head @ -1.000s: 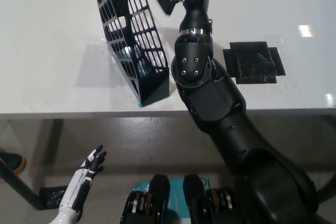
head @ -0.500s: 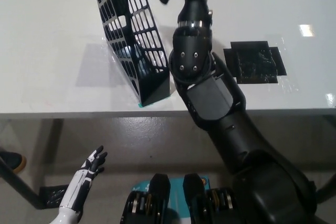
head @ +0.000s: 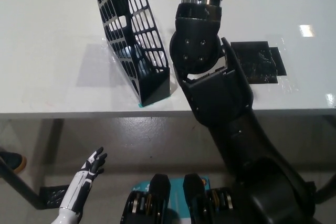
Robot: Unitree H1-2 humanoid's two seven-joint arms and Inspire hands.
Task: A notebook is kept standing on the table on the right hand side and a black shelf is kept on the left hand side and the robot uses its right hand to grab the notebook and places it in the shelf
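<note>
At the lower left, below the table's edge, the white left hand is seen resting with its fingers spread and nothing held.

Further right, on the pale grey tabletop, the black open-lattice shelf stands upright near the front edge, its slotted walls rising toward the top of the view. No notebook can be made out between its walls, though the inside is only partly seen through the lattice.

Just right of the shelf, the black right arm is stretched up across the tabletop and runs out of the picture at the top edge. The right hand itself is not in view, so how far it is opened, or whether anything is held, cannot be told. The notebook is likewise not to be seen anywhere in the picture; its place cannot be stated.

At the far right, a flat black textured square patch lies on the tabletop, partly hidden by the arm.

A notebook is judged to be light and fairly stiff across its covers but prone to flexing or fanning open if pinched at a loose corner. It would best be taken across both covers near the spine, so that the pages are kept closed, and lowered edge-first between the shelf's walls. Smooth covers may slip under a weak grip.
</note>
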